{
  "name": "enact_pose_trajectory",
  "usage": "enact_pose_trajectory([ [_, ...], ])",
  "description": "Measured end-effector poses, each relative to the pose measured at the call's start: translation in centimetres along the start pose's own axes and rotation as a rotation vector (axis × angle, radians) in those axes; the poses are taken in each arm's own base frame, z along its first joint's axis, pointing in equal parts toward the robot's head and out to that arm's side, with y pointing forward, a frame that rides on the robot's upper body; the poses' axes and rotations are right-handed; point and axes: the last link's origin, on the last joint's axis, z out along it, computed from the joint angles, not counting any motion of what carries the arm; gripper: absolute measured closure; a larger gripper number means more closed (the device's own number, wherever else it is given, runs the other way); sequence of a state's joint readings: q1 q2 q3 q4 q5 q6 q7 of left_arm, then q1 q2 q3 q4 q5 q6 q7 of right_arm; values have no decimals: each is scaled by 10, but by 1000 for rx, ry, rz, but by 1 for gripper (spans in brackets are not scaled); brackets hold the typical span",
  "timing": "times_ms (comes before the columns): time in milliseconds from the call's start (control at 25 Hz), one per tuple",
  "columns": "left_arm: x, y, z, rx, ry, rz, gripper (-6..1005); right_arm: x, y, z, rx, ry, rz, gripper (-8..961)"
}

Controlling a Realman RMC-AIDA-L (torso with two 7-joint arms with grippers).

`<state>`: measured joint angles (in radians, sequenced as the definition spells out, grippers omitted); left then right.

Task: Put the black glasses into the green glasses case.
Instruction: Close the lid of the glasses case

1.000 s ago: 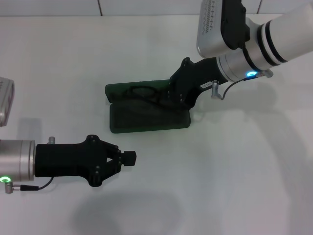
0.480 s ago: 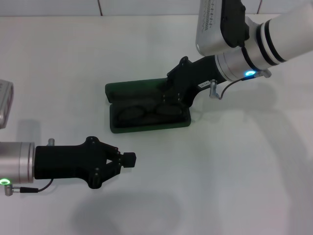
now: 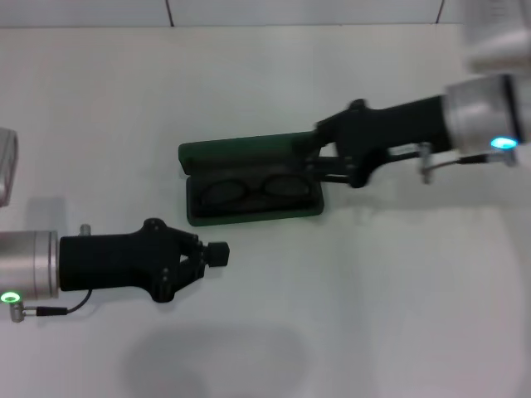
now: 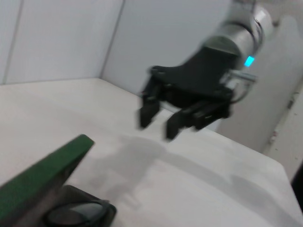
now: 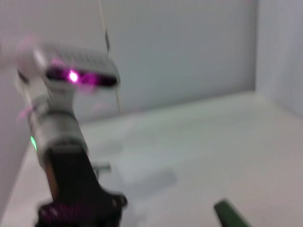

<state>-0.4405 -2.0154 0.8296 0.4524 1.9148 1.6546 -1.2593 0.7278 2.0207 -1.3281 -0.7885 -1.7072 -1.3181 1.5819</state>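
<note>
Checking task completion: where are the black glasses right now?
In the head view, the black glasses lie inside the open green glasses case at table centre, lenses up, just left of the right hand.

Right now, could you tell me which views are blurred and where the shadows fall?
Head view: the right gripper and its arm are motion-smeared, while the black glasses in the green glasses case stay sharp; a soft shadow lies below the left gripper. Left wrist view: the right gripper smears, its shadow on the table. Right wrist view: blurred throughout.
</note>
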Motion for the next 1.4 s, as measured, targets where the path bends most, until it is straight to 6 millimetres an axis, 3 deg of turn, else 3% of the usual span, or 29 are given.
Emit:
enact_pose_trajectory([
  [200, 1, -10, 2, 64, -1, -26, 986, 36, 7, -53, 67, -167, 53, 654],
  [320, 2, -18, 5, 111, -10, -41, 986, 64, 18, -72, 103, -211, 68, 605],
  [360, 3, -20, 5, 123, -11, -45, 986, 64, 18, -72, 103, -211, 68, 582],
  [400, 3, -23, 6, 136, -12, -47, 986, 83, 29, -77, 106, -216, 68, 558],
  [640, 10, -41, 11, 235, -28, -47, 986, 118, 55, -78, 98, -209, 51, 409],
  [840, 12, -55, 11, 316, -48, -54, 985, 133, 66, -69, 92, -214, 68, 246],
  [1000, 11, -70, 10, 412, -77, -60, 985, 138, 68, -67, 100, -213, 76, 214],
  [1400, 18, -85, 11, 524, -36, -82, 984, 138, 69, -66, 95, -219, 85, 206],
])
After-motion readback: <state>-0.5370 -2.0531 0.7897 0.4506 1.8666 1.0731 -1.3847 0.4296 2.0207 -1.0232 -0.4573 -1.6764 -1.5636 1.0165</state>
